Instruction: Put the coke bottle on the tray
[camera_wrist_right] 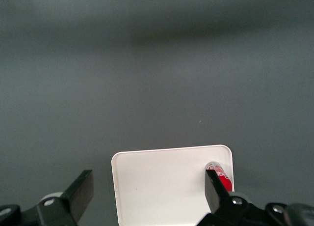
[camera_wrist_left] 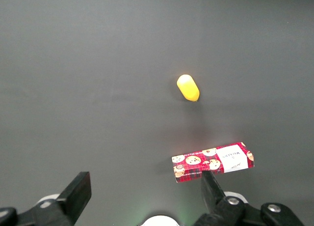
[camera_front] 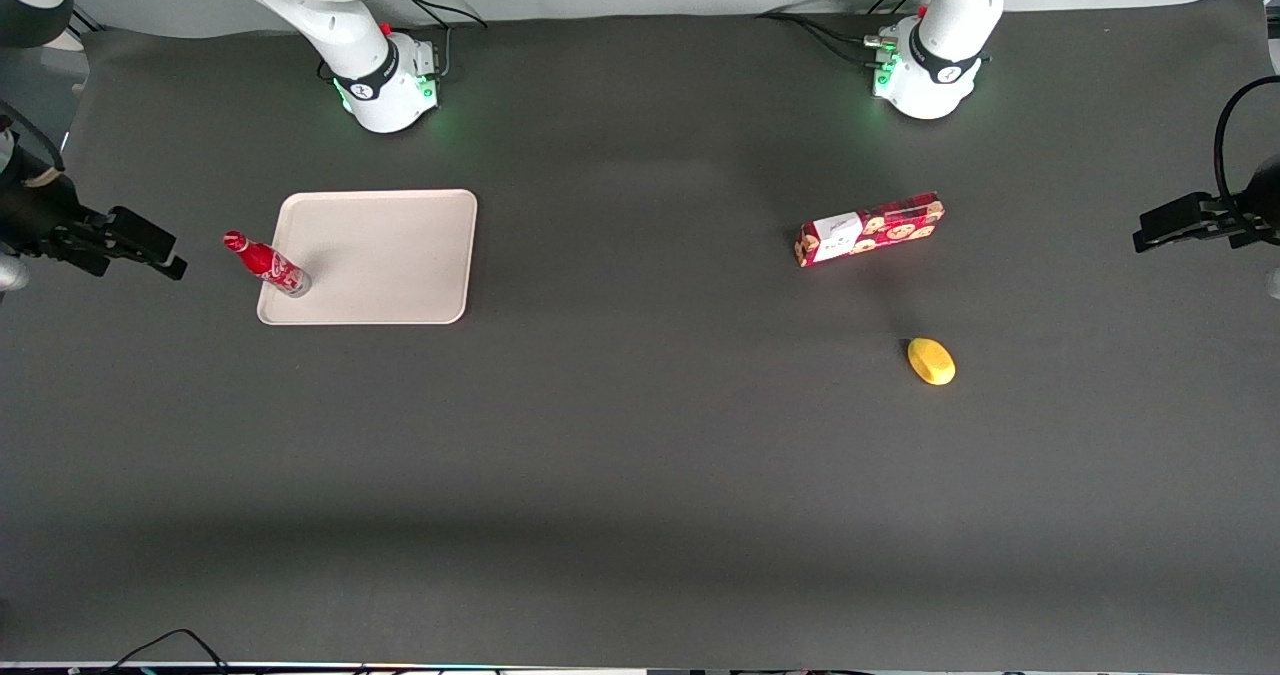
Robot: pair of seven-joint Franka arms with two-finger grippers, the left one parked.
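Currently, front: coke bottle (camera_front: 267, 264) upright on tray (camera_front: 390, 255) at the rim toward the working arm's end | hand (camera_front: 150, 248) released, beside tray, high above the table | right wrist: fingers (camera_wrist_right: 78, 194) spread above tray (camera_wrist_right: 162, 179), bottle (camera_wrist_right: 221, 176) standing on it.

My pincer (camera_wrist_right: 147, 199) showed matt black fingers (camera_wrist_right: 78, 194) that looked like plastic, above a desk (camera_front: 640, 475) covered in a dull, dark grey, cloth-like sheet. The tray (camera_front: 385, 255) looked smooth, matt beige plastic, while the coke bottle (camera_front: 266, 263) on it was glossy red with a clear, silvery base. The cookie box (camera_front: 870, 230) looked like printed card with a slight sheen, and the yellow object (camera_front: 931, 361) was smooth.
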